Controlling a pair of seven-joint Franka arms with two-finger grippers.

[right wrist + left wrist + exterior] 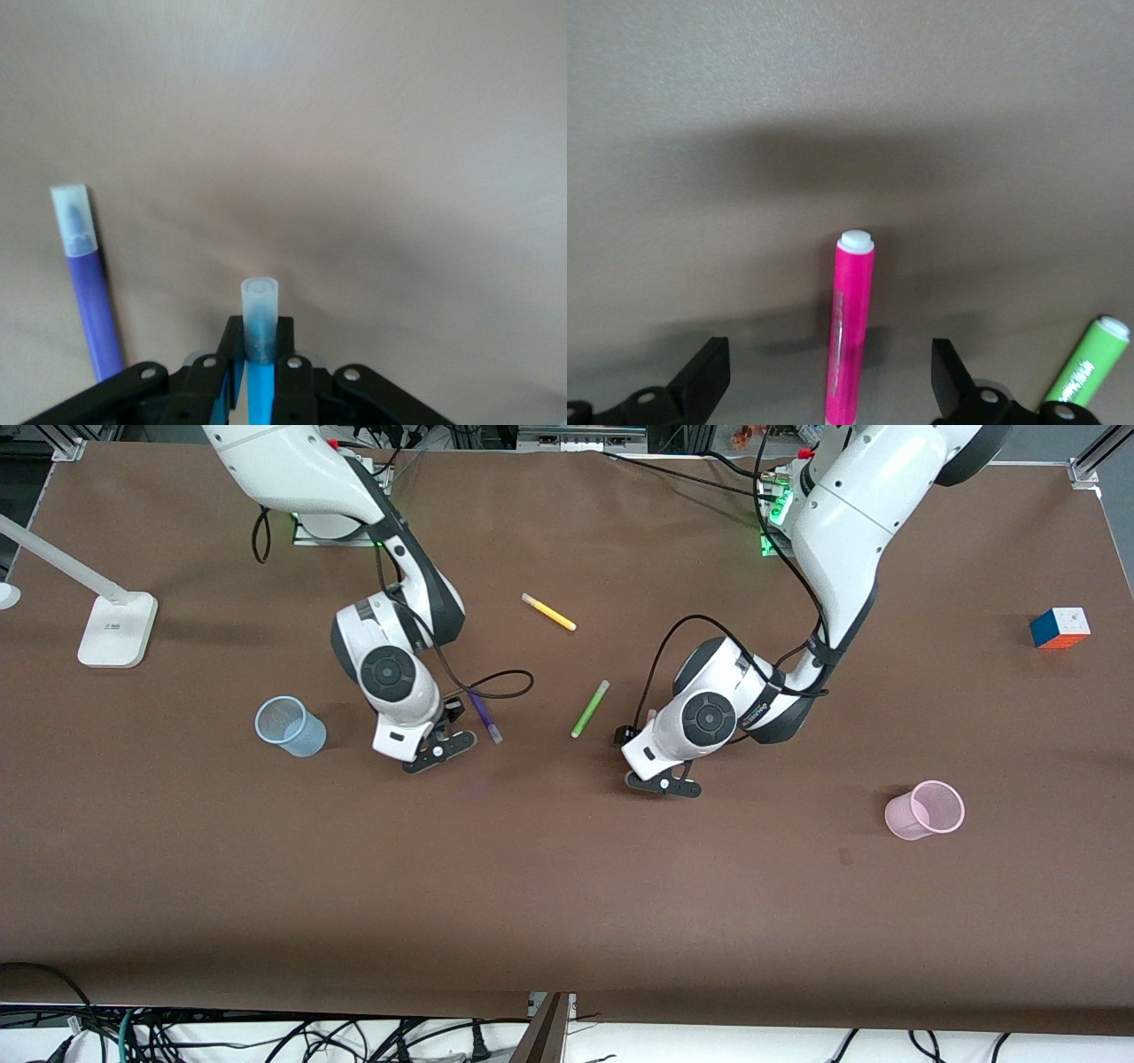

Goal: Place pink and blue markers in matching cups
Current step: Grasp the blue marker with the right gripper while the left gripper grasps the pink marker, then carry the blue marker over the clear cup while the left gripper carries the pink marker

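- Right gripper (pixel 257 372), low over the middle of the table toward the right arm's end, is clamped on the blue marker (pixel 259 350); the fingers (pixel 232 372) pinch the barrel just below its pale cap.
- Left gripper (pixel 831 385), low near the table's centre, stands spread wide with the pink marker (pixel 852 328) lying on the cloth between its fingers (pixel 709 372), neither one touching it.
- Step in hand, by my reading: the blue marker is gripped and ready to travel, while the pink one is straddled but not yet seized.
- Next move for the right arm looks to be a lift and a short carry to the blue cup (pixel 290 726), which stands upright just beside it, toward the right arm's end.
- Left arm would first need to close squarely on the pink barrel, then carry it to the pink cup (pixel 925 810), which sits well apart, toward the left arm's end and nearer the front edge.
- Purple pen (pixel 89 283) lies just beside the right gripper and the green pen (pixel 1088 363) close by the left; either could be nudged.
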